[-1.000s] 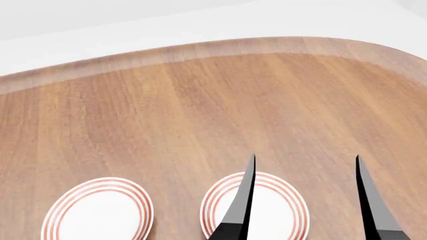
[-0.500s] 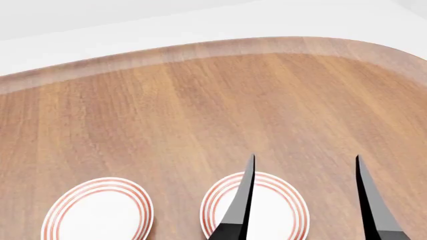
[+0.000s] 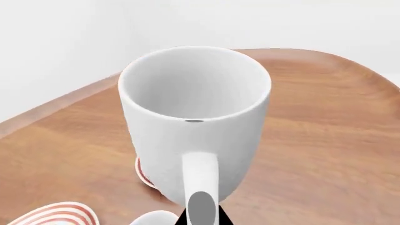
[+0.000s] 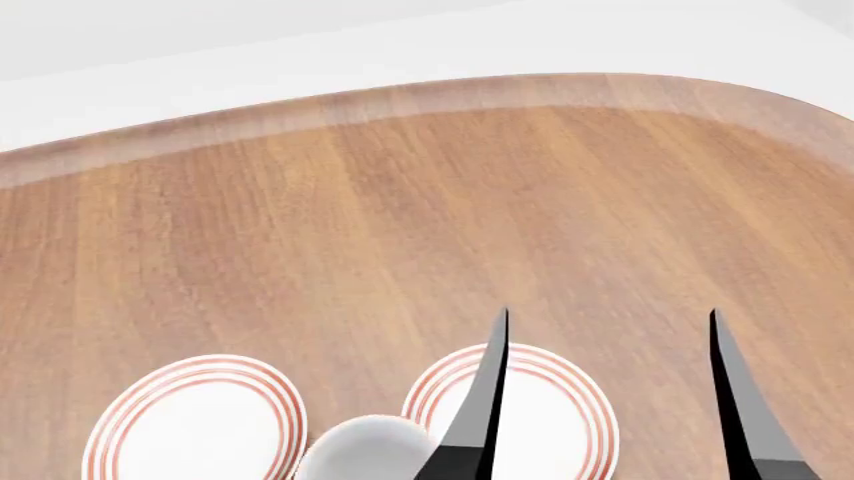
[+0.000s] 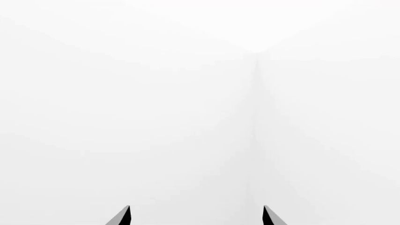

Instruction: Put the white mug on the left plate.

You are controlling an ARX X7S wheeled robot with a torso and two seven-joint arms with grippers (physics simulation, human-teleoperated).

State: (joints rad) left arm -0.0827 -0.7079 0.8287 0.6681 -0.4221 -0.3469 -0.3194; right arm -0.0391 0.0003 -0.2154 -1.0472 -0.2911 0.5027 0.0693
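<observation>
Seemingly caught in mid-handling, the white mug point(image 3: 194, 126) is shown close up in the left wrist view, upright, mouth open to the camera and loop handle turned straight towards it. The left gripper point(image 3: 200, 219) is seen only as two dark tips at the frame's edge, drawn close together on either side of the handle's lower end, so the jaws are taken to be clenched on the handle. A sliver of red-ringed rim is glimpsed beside the mug's base, and part of a second ringed plate is seen further off; which plate is which cannot be told from this view.

In the head view, the wooden bench point(image 4: 400, 200) is spread out under a white wall, with the left plate point(image 4: 200, 368) and the right plate point(image 4: 567, 365) laid side by side near the lower edge. The mug is seen there as a pale rounded shape point(image 4: 363, 448) between the two plates, its edge overlapping the right plate's inner rim in the picture. Whether it is resting on anything cannot be told.

The right gripper point(image 4: 607, 400) is held above the bench with its jaws released and spread wide, nothing between them; one black finger point(image 4: 487, 400) is seen crossing the right plate. Only blank white wall is shown by the right wrist view beyond the two fingertips.
</observation>
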